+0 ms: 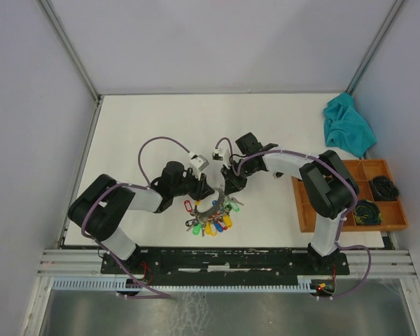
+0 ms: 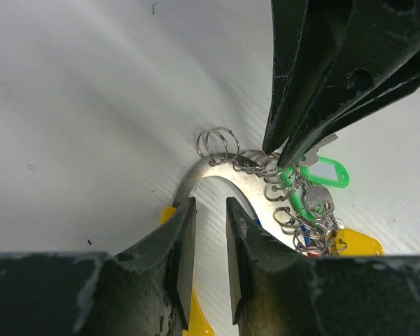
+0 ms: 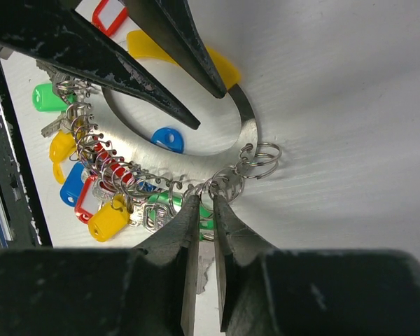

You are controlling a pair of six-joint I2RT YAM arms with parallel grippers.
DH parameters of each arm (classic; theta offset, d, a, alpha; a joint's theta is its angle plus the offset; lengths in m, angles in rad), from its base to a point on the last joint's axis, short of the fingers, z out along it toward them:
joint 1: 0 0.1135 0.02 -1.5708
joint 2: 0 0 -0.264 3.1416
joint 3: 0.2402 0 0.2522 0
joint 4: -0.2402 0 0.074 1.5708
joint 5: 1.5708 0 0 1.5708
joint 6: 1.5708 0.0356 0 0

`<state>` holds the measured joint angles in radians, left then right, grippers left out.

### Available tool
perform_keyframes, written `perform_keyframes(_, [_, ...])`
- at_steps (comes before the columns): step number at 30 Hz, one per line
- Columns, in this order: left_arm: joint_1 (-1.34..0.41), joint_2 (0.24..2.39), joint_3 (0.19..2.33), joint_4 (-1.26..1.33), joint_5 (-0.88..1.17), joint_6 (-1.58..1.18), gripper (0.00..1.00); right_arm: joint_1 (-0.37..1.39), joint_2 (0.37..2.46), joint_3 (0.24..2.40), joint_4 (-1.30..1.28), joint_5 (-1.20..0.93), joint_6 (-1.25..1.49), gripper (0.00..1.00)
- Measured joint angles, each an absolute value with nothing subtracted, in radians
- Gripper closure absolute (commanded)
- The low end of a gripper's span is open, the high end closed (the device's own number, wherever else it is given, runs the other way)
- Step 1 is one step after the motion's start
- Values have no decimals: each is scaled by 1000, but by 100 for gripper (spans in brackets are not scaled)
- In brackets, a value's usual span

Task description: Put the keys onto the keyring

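Note:
The keyring (image 1: 210, 210) lies on the white table between both arms. It is a flat silvery band (image 3: 246, 115) strung with small wire rings and red, yellow, blue and green tags. My right gripper (image 3: 208, 199) is nearly closed at the string of wire rings, with a green tag and a silver key (image 3: 166, 204) beneath its fingers. The key's silver blade (image 3: 207, 269) shows through the gap. My left gripper (image 2: 210, 204) is open, its tips just short of the band (image 2: 217, 175), holding nothing. No dark key is in view.
A teal cloth (image 1: 348, 126) lies at the back right. A wooden compartment tray (image 1: 304, 210) with dark coiled items stands at the right. Grey walls close in the table on the left, back and right.

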<state>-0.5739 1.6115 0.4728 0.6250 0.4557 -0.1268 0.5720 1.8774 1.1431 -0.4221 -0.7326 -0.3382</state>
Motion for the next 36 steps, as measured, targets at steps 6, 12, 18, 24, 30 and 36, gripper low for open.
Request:
perform_keyframes(6, [-576, 1612, 480, 625, 456, -126, 70, 572, 1877, 1143, -409, -710, -327, 71])
perform_keyframes(12, [-579, 1623, 482, 624, 456, -127, 70, 572, 1874, 1138, -375, -676, -292, 64])
perform_keyframes(18, [-580, 1626, 485, 624, 456, -127, 70, 584, 1848, 1119, -347, -643, -263, 63])
perform_keyframes(24, [-580, 1627, 485, 624, 456, -126, 70, 622, 1846, 1114, -336, -597, -250, 62])
perform_keyframes(30, [-580, 1627, 487, 616, 455, -127, 70, 648, 1845, 1114, -330, -549, -233, 60])
perform_keyframes(36, [-579, 1628, 487, 603, 455, -127, 70, 656, 1845, 1114, -329, -505, -230, 62])
